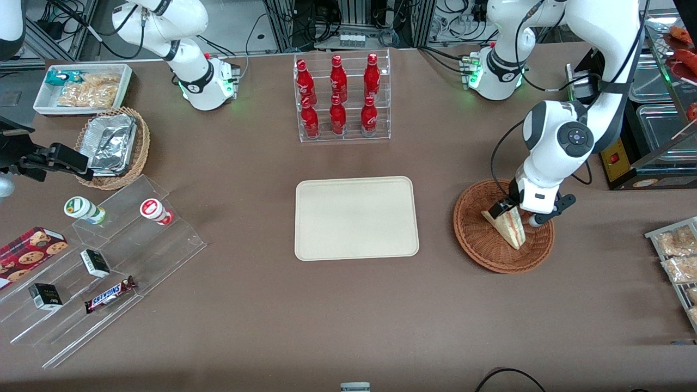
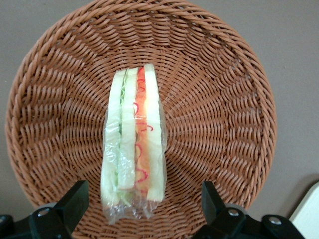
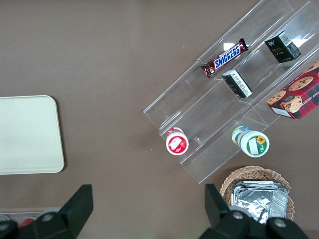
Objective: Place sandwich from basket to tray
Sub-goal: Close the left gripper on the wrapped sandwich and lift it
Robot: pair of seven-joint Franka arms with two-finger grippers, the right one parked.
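Observation:
The sandwich (image 1: pixel 512 227), a plastic-wrapped wedge of white bread with red and green filling, lies in the round reddish-brown basket (image 1: pixel 478 255), toward the working arm's end of the table. My gripper (image 1: pixel 518 215) hangs just above the basket and stands open. In the left wrist view the sandwich (image 2: pixel 133 144) rests on the basket's weave (image 2: pixel 219 99), and its broad end lies between the two black fingertips (image 2: pixel 75 200) with a gap on each side of my gripper (image 2: pixel 143 205). The beige tray (image 1: pixel 356 218) lies flat beside the basket at the table's middle; one corner (image 2: pixel 307 214) shows.
A clear rack of red bottles (image 1: pixel 342 98) stands farther from the front camera than the tray. A black appliance (image 1: pixel 621 158) and snack bags (image 1: pixel 678 256) sit at the working arm's end. A stepped acrylic shelf (image 1: pixel 103 267), foil-filled tan basket (image 1: pixel 111 147) and white bin (image 1: pixel 81 87) lie at the parked arm's end.

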